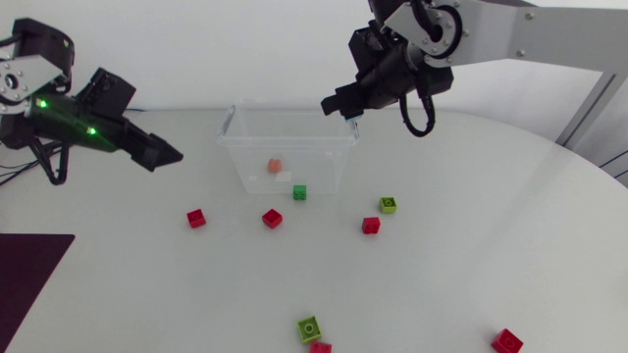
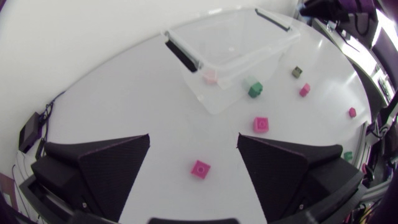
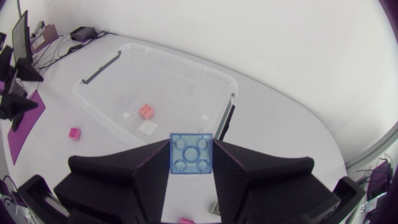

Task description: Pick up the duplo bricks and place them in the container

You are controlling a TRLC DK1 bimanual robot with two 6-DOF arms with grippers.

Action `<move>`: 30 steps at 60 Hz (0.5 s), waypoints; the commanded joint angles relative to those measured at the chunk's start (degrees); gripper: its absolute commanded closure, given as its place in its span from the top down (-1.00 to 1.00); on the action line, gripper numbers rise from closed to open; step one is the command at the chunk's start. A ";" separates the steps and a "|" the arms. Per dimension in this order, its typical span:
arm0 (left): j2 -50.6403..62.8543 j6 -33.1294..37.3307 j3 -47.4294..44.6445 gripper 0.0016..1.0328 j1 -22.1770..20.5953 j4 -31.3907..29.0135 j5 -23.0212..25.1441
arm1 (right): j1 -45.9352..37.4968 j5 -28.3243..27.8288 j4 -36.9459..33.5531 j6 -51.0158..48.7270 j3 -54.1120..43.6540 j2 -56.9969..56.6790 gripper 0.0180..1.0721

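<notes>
The right gripper (image 3: 191, 144) is clenched on a blue brick (image 3: 191, 153), one finger on each side, with the brick's hollow underside facing the wrist camera. In the head view this gripper (image 1: 339, 106) hangs over the back right corner of the container (image 1: 235, 147), a clear open tub near the middle of the table (image 1: 471, 245). One brick lies inside it: an orange brick (image 1: 275, 166). A green brick (image 1: 299, 192) sits at the front wall, and whether it is inside or just outside cannot be told. Seven more lie loose on the table, five red and two lime. In front of the container are red brick one (image 1: 196, 218), red brick two (image 1: 272, 218) and red brick three (image 1: 370, 225), with a lime brick (image 1: 388, 204) just beside the third. Near the front edge a second lime brick (image 1: 309, 327) touches red brick four (image 1: 321, 346), and red brick five (image 1: 506, 340) lies well to the right. The left gripper (image 1: 169, 155) is left of the container, its fingers spread wide and holding nothing. In its wrist view one red brick (image 2: 200, 168) lies on the table in the gap, untouched.
</notes>
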 commanded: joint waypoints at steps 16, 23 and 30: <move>2.17 13.63 -11.59 0.92 1.99 1.86 2.10 | 1.85 0.41 2.23 -3.25 9.16 10.53 -0.46; 5.78 17.67 -11.06 0.92 2.26 3.00 2.54 | 2.20 0.50 2.14 -4.75 12.15 14.22 0.44; 11.93 22.68 -7.28 0.92 2.87 3.00 2.63 | 2.11 0.59 1.70 -5.18 14.34 15.54 0.93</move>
